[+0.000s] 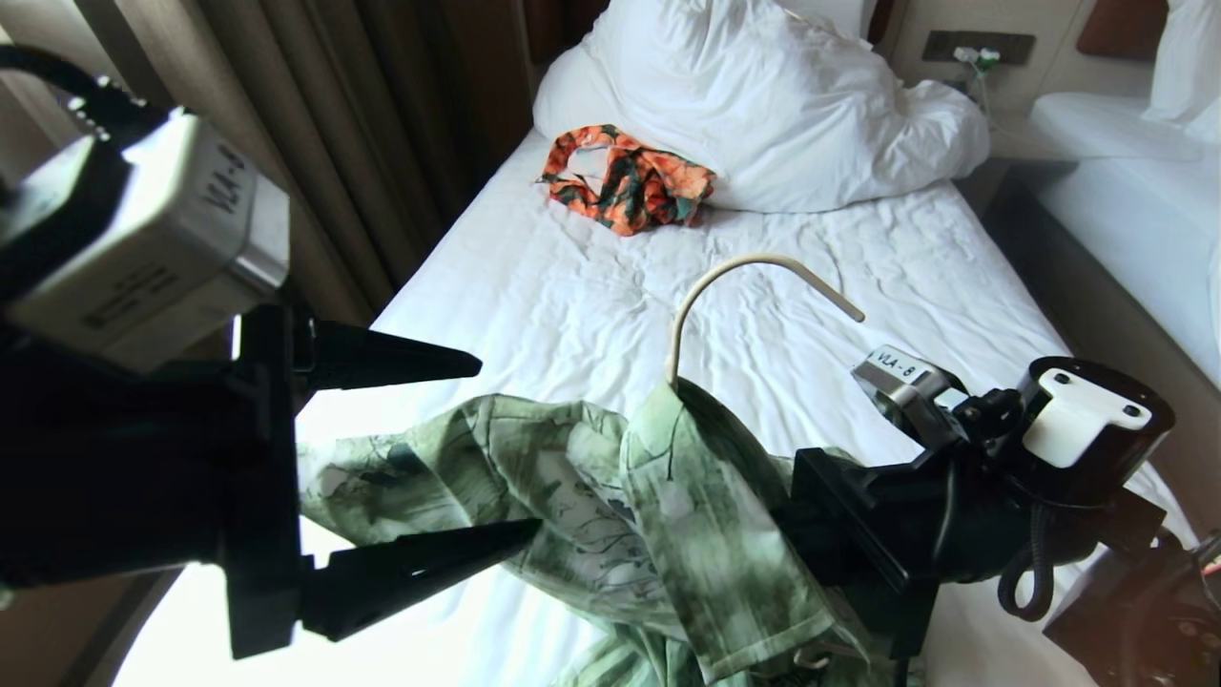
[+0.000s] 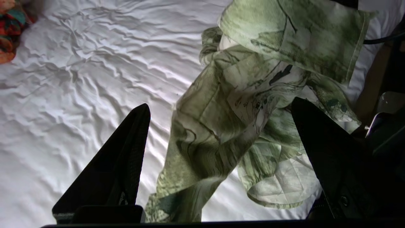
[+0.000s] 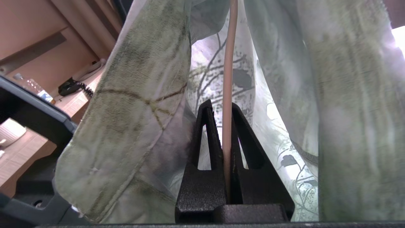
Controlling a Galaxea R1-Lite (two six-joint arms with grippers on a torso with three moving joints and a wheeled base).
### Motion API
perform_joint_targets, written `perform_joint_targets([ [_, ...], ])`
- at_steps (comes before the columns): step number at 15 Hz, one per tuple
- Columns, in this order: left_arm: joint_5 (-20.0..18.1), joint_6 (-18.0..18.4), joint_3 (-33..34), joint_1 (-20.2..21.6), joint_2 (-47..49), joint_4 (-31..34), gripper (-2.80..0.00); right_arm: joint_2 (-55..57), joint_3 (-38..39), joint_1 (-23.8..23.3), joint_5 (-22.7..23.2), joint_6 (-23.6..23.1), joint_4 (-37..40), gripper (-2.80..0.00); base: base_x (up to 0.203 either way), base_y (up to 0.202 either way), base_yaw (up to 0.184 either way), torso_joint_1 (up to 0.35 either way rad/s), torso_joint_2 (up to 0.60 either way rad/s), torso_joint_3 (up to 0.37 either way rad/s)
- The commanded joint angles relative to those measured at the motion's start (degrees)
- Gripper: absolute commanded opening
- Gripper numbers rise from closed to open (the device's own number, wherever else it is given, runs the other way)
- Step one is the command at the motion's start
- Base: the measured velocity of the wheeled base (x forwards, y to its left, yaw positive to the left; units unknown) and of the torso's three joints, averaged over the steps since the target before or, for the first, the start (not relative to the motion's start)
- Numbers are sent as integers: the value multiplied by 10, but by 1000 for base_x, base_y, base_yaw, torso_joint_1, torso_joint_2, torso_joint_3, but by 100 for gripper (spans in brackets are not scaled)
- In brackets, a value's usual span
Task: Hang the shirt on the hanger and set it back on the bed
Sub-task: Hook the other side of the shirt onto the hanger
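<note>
Holding the wire hanger [image 3: 227,79] clamped between the right gripper [image 3: 225,109] fingers, leaf-print shirt [image 1: 610,515] draped over it above the bed [image 1: 591,305]; left gripper [image 1: 501,448] spread wide, empty, beside the loose sleeve. Best done, by judgement, gripping the free shoulder and drawing it over the hanger's bare end. Read on both wrist housings: "VLA-8".

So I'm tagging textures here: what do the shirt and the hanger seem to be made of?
The shirt: thin woven fabric, likely cotton, matte; it folds softly and light shows through it. The hanger: a thin cream rod, smooth, perhaps coated wire or plastic; the right gripper clamps it.
</note>
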Motion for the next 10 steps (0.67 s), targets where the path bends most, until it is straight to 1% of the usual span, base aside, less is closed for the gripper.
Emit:
perform_joint_targets([
  [1, -1, 2, 2, 0, 26, -22, 0, -4, 7, 1, 4, -5, -4, -280, 0, 0, 0, 0, 0, 0],
  [3, -2, 2, 3, 0, 33, -27, 0, -7, 4, -1, 4, -6, -4, -280, 0, 0, 0, 0, 0, 0],
  [7, -10, 2, 39, -6, 48, -39, 0, -10, 5, -2, 4, -6, -4, -280, 0, 0, 0, 0, 0, 0],
  [10, -11, 0, 41, -11, 72, -87, 0, -9, 13, -1, 6, -8, -8, -280, 0, 0, 0, 0, 0, 0],
])
